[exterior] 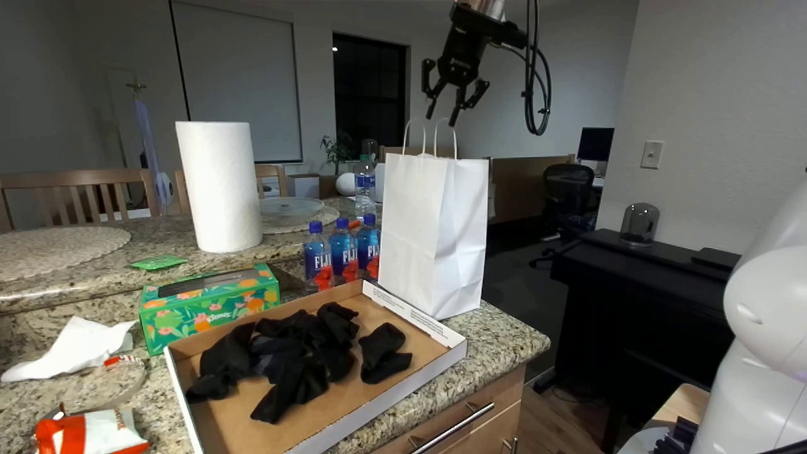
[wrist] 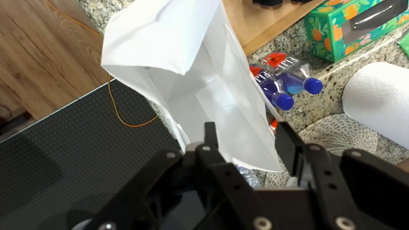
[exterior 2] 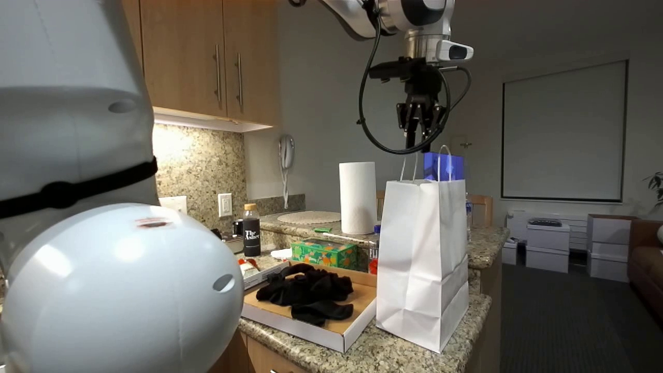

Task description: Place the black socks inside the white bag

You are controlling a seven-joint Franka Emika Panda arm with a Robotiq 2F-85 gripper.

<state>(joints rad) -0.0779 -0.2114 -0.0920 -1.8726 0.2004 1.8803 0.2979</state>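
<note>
Gripper (wrist: 246,135) above bag (exterior: 413,233) on speckled counter (exterior: 507,334); dark carpet (wrist: 92,159).

The smooth white jointed robot arm (exterior 2: 124,282) extends outward, its silver cylindrical wrist section (exterior 2: 418,45) above the black two-fingered gripper (exterior: 441,117). The gripper points downward, its slim black fingers (wrist: 289,145) spread apart with a gap between them.

Socks (exterior: 301,350) in the tray (exterior: 340,400); bag (exterior: 435,233) just beside it on the counter (exterior: 504,340), gripper (exterior: 441,119) over the bag! Bottles (exterior: 344,249) between bag and tissue box (exterior: 208,306); roll (exterior: 220,189) behind that box in both exterior views.
</note>
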